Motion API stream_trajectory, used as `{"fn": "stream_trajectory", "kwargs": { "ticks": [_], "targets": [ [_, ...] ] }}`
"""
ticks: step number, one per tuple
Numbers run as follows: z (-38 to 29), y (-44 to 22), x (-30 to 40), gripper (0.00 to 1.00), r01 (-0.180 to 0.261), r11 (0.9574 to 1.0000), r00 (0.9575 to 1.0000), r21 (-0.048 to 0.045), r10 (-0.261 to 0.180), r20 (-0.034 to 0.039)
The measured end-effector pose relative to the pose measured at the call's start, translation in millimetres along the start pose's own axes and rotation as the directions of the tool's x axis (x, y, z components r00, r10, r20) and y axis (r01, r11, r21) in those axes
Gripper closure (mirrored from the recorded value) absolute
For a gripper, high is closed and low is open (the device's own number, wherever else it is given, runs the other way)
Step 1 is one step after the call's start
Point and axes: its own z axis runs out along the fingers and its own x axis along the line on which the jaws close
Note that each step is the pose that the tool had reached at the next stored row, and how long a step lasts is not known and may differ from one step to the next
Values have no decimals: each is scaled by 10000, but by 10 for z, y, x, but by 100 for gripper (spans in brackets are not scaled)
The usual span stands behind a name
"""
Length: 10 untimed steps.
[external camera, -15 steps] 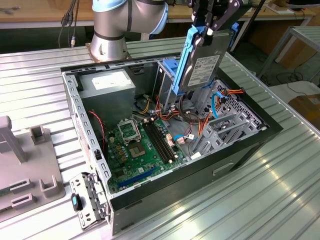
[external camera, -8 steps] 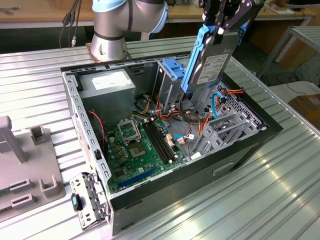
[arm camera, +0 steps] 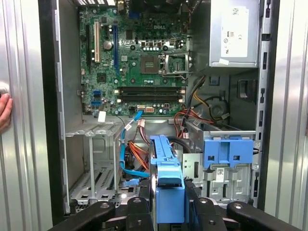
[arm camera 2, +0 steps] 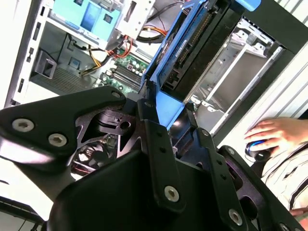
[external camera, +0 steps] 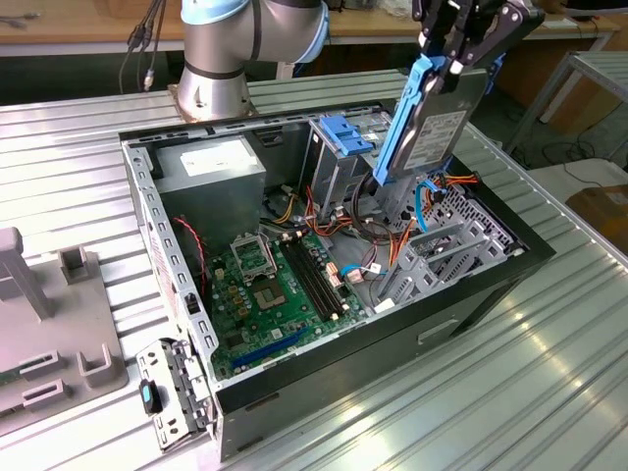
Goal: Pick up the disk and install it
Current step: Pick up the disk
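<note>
The disk (external camera: pixel 435 130), a grey drive with a white label and bright blue side rails, hangs tilted above the open computer case (external camera: pixel 392 339), its lower end just over the cables near the drive bays. My black gripper (external camera: pixel 457 61) is shut on the disk's upper end. In the first wrist view the disk (arm camera: pixel 165 161) appears edge-on, running out from the gripper (arm camera: pixel 169 204) over the case interior. The second wrist view looks along the disk (arm camera 2: pixel 185 45) from behind the gripper (arm camera 2: pixel 163 113).
A blue-topped drive cage (external camera: pixel 343 135) stands beside the disk, and an empty grey bay (external camera: pixel 453 245) lies on its other side. The case also holds a power-supply box (external camera: pixel 211 159) and a green motherboard (external camera: pixel 257 287). A person's hand (arm camera 2: pixel 269 132) rests on the table outside the case.
</note>
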Motion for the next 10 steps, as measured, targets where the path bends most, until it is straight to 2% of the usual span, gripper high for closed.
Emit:
{"fn": "stream_trajectory", "kwargs": {
  "ticks": [3, 4, 10],
  "targets": [
    [-4, 25, 80, 64, 0, 10000, 10000, 11, 0, 20],
    [-7, 47, 136, 64, -1, 10000, 10000, 16, 1, 38],
    [-8, 55, 138, 64, -1, 10000, 10000, 16, 1, 38]
  ]
}}
